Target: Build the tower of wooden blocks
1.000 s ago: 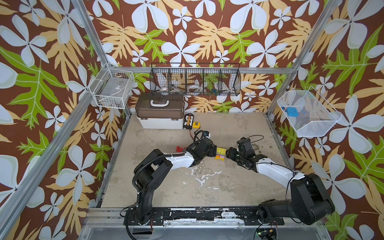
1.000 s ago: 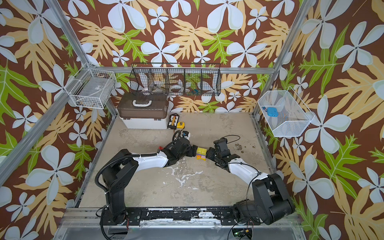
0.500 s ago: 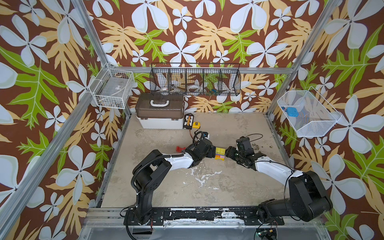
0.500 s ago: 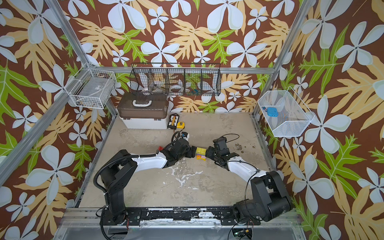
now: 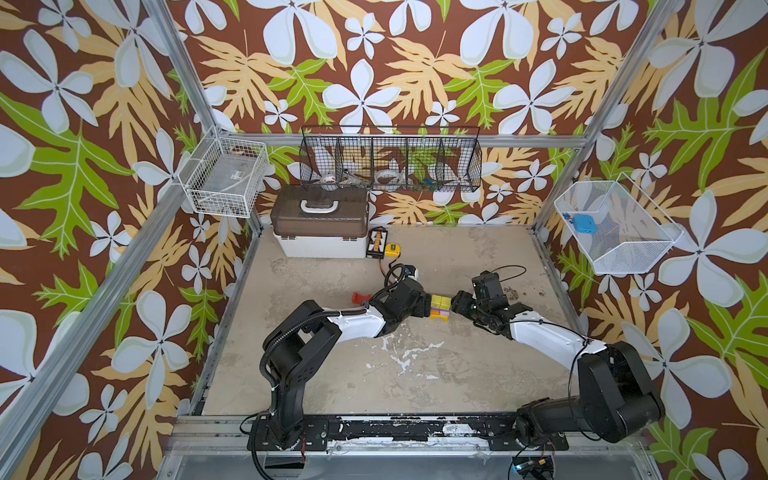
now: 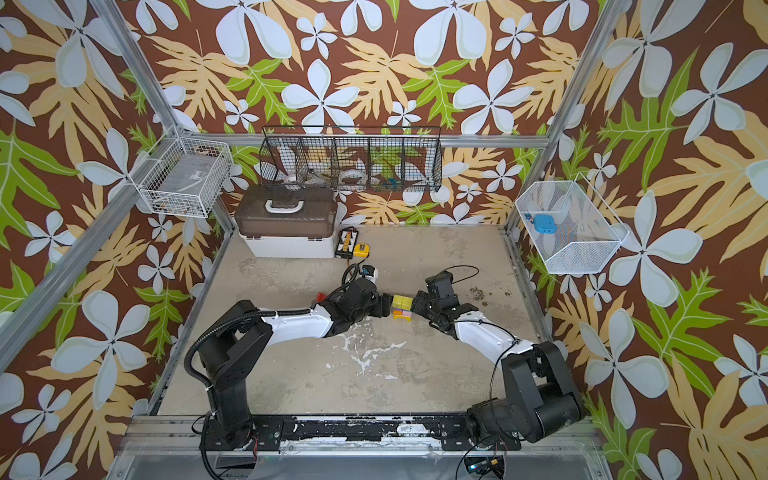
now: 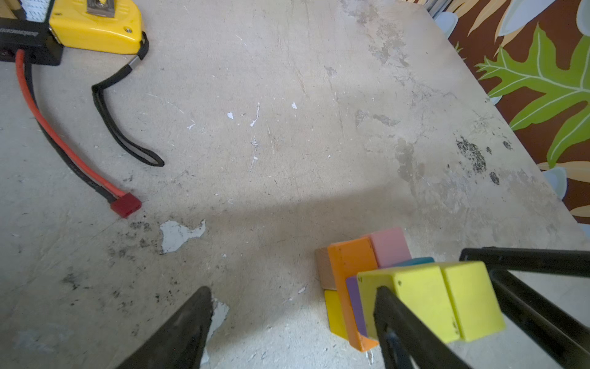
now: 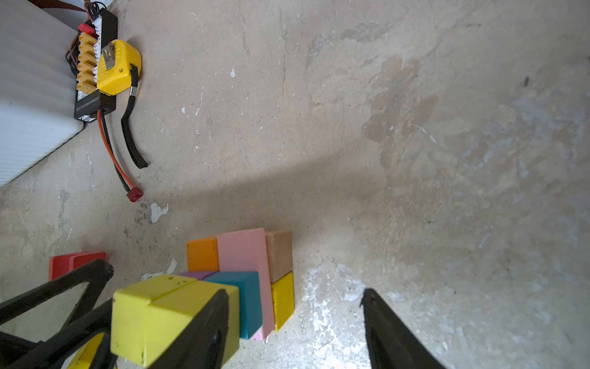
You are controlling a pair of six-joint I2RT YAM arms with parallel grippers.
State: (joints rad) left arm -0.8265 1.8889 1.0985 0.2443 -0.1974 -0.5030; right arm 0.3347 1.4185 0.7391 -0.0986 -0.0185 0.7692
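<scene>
The tower stands mid-tabletop between the two arms, with two yellow blocks on top of purple, teal, orange, pink, tan and yellow pieces. The left gripper has its fingers apart and empty, one finger right at the yellow blocks. The right gripper is the same from the opposite side. A red block lies apart beside the left arm

A robot test cell in a lab or workshop, seen from above. I work inside aluminium frame posts hung with brown floral panels. My left arm and right arm are bolted to a black rail fronting a scuffed tabletop. A black wire basket and a white wire basket hang on the walls. A brown-lidded toolbox, a yellow tape measure and a connector board sit at the back.
</scene>
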